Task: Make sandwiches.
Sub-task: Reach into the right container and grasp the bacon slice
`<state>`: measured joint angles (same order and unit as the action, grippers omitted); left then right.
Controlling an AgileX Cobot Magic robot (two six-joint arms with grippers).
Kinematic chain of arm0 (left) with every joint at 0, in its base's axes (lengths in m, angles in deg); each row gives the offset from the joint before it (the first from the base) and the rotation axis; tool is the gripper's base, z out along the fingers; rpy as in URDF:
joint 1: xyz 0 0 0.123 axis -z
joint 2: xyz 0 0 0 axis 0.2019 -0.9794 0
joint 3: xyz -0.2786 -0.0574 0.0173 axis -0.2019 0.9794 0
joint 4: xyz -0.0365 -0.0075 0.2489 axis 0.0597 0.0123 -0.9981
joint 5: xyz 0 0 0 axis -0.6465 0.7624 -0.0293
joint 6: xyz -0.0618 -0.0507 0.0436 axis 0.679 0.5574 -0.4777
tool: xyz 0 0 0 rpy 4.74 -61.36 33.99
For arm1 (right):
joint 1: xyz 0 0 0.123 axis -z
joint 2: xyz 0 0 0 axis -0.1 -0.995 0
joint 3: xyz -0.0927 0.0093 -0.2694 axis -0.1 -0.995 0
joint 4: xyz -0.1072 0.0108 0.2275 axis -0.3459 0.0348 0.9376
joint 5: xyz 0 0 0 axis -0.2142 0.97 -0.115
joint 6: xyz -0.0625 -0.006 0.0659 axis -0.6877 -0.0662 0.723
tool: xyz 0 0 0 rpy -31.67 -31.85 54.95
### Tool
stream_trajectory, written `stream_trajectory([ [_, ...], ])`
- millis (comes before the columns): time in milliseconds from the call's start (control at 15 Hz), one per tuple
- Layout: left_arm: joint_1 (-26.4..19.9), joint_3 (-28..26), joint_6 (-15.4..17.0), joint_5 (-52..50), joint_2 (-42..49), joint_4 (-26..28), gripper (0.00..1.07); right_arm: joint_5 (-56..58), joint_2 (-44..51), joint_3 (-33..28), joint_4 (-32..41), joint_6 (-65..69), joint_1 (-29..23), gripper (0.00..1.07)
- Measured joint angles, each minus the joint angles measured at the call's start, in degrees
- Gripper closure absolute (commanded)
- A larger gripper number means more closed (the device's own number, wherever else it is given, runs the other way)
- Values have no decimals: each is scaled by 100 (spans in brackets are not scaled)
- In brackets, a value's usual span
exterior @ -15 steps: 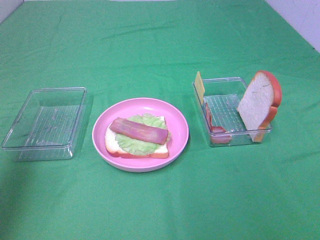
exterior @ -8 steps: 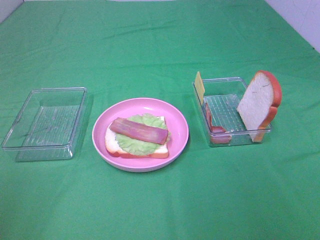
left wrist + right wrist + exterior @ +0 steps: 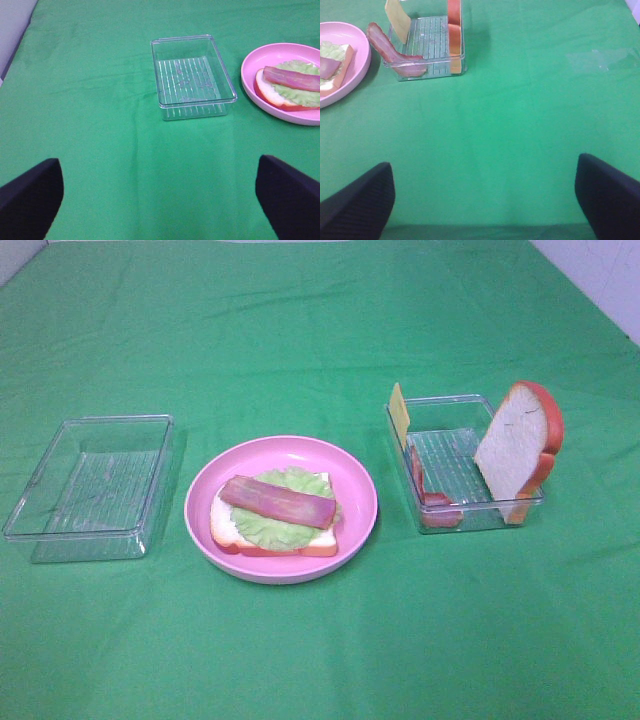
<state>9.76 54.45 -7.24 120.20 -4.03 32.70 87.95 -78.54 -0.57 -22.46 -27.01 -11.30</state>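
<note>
On the pink plate (image 3: 350,485) lies a partial sandwich: a bread slice (image 3: 320,542), ruffled lettuce (image 3: 272,528) and a bacon strip (image 3: 278,501) on top. The right clear tray (image 3: 455,455) holds a second bread slice (image 3: 515,448) leaning upright, a bacon strip (image 3: 422,487) and a yellow cheese slice (image 3: 399,412) at its far corner. Neither gripper shows in the exterior view. My left gripper (image 3: 160,200) is open and empty above the cloth, short of the empty tray (image 3: 192,75). My right gripper (image 3: 485,200) is open and empty, short of the food tray (image 3: 427,45).
An empty clear tray (image 3: 90,480) stands left of the plate. A green cloth (image 3: 320,330) covers the table. A pale wall edge (image 3: 600,280) shows at the far right corner.
</note>
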Motion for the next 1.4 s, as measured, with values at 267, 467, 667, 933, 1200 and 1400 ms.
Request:
stream_trajectory([
  [267, 0, 0, 0, 0, 6, -6, 9, 0, 0, 0, -6, -6, 0, 14],
  [467, 0, 0, 0, 0, 6, -6, 9, 0, 0, 0, -69, -11, 0, 14],
  [667, 17, 0, 0, 0, 6, -6, 9, 0, 0, 0, -74, -17, 0, 14],
  [933, 126, 0, 0, 0, 6, -6, 9, 0, 0, 0, -115, -34, 0, 14],
  [1200, 126, 0, 0, 0, 6, -6, 9, 0, -1037, 189, 46, -40, 0, 14],
  [1400, 126, 0, 0, 0, 6, -6, 9, 23, -2372, 590, 361, -40, 0, 14],
])
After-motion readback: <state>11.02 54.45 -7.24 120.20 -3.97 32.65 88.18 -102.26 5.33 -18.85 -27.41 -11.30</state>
